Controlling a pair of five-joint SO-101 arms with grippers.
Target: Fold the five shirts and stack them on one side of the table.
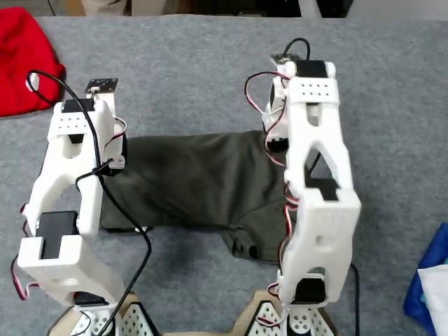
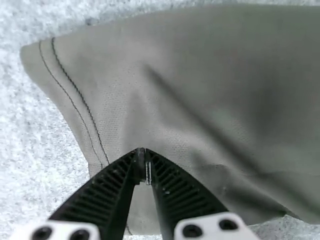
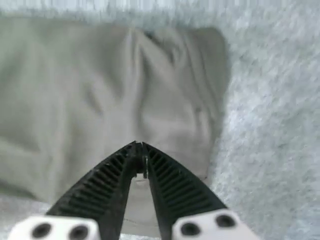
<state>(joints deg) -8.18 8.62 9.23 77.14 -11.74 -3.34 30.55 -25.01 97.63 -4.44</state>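
Shirt: a dark olive-green cotton shirt (image 1: 196, 178) lies spread on the grey felt-covered table (image 1: 196, 70), between the two arms.
Long axis: it runs side to side across the table, from the left arm (image 1: 70, 182) to the right arm (image 1: 315, 175). One sleeve (image 1: 248, 245) pokes out toward the arms' bases near the right arm.
Left jaws: together, with the tips down on the cloth (image 2: 200, 90) just inside the double-stitched hem (image 2: 75, 95). Creases run from the tips, so they look clamped on the fabric.
Right jaws: together, with the tips on the rumpled opposite end of the shirt (image 3: 75, 90), near its edge. They probably pinch cloth too.
Which arm is nearer: neither; each sits at its own end, with the shirt's body stretched between them.
Coming move: probably the right jaws open, while the left arm stays still.
Risk: if one end leads, a later fold will skew.
Other cloth: a red crumpled garment (image 1: 21, 63) lies at the far left corner and a blue garment (image 1: 428, 280) at the right edge, both well apart from the shirt.
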